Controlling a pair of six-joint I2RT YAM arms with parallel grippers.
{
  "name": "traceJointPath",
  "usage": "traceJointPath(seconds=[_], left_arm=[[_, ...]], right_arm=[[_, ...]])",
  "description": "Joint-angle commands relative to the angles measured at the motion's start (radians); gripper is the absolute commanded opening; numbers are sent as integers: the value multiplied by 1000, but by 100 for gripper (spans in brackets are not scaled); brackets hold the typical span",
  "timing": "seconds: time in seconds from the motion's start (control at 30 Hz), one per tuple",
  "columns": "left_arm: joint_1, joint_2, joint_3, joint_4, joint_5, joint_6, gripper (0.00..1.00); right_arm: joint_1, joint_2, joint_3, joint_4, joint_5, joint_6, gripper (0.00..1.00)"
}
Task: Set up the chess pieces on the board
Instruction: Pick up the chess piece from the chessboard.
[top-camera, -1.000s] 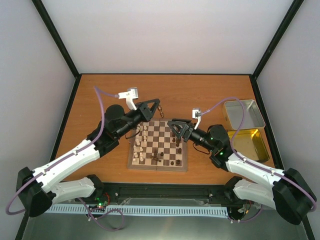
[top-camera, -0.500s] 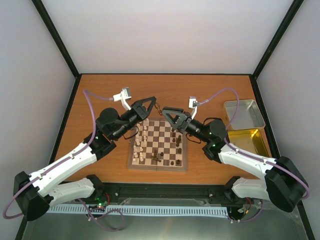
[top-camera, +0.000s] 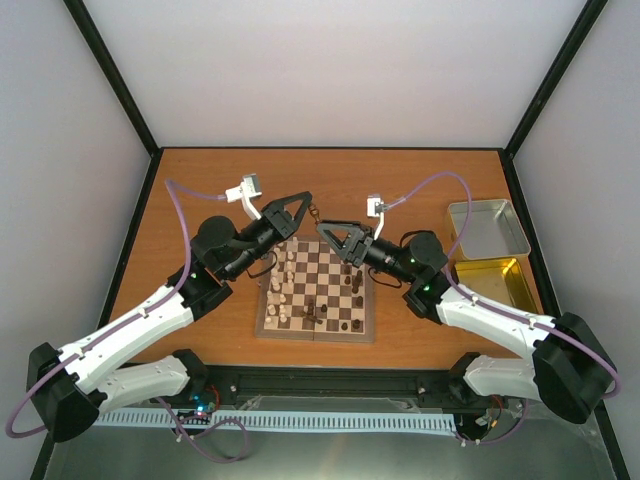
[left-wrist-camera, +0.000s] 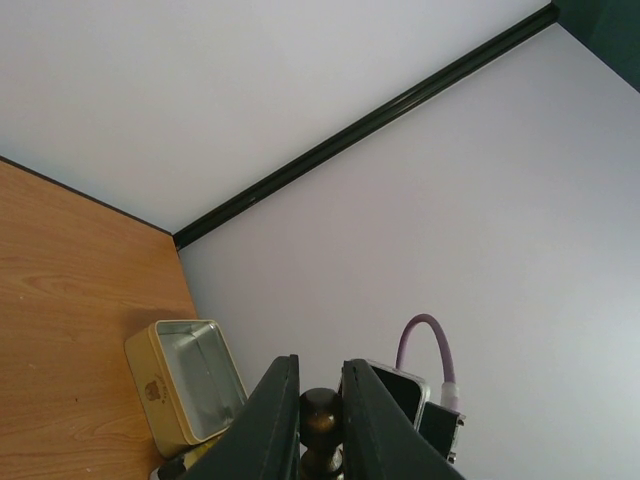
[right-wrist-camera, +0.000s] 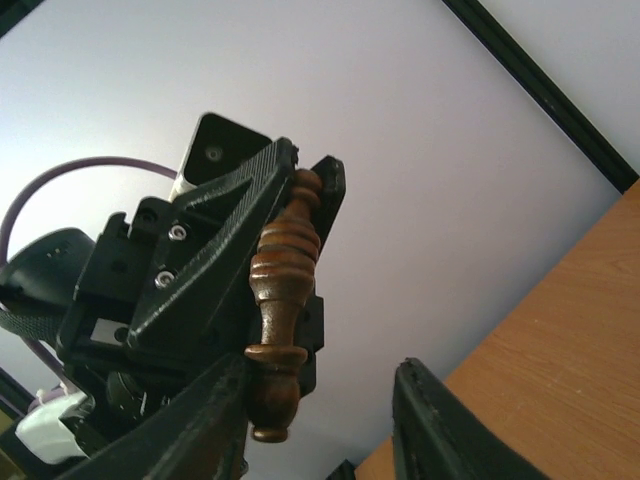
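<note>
My left gripper (top-camera: 309, 203) is shut on the round head of a dark brown chess piece (top-camera: 318, 212), held in the air past the far edge of the board (top-camera: 266, 326). In the left wrist view the fingers (left-wrist-camera: 275, 410) pinch the head of this chess piece (left-wrist-camera: 322, 412). My right gripper (top-camera: 326, 229) faces it, open. In the right wrist view the turned piece (right-wrist-camera: 282, 300) hangs base-first between my right gripper's (right-wrist-camera: 318, 385) jaws. Its base lies against the left jaw, with a clear gap to the right one. Several dark and cream pieces stand on the board.
A silver tin (top-camera: 487, 228) and a yellow tin (top-camera: 492, 285) sit on the table's right side; the silver tin (left-wrist-camera: 185, 385) also shows in the left wrist view. Black frame posts and pale walls enclose the wooden table (top-camera: 200, 190).
My right arm has swung up from the board toward the piece held by the left gripper, and its jaws have narrowed around the base. The left gripper rose slightly, still holding the piece.
</note>
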Motion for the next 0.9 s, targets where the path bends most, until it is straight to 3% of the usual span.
traceJointPath(seconds=[0.0,0.47,0.63,0.73,0.87], left_arm=[[3,-10,3,46,-9,-8,1],[4,-10,-2,26,-11,-6,1],[3,-15,-2,-1,-32,15,1],[3,-30,7,-93,-87,60,1],[3,-63,10,-261,-241,191,1]], right_arm=[[12,-27,19,-30,0,-37,33],[13,-99,14,-67,60,-65,3],[13,-149,26,-185,72,-90,3],[10,-198,58,-442,95,-133,3],[7,-230,193,-1053,152,-276,3]])
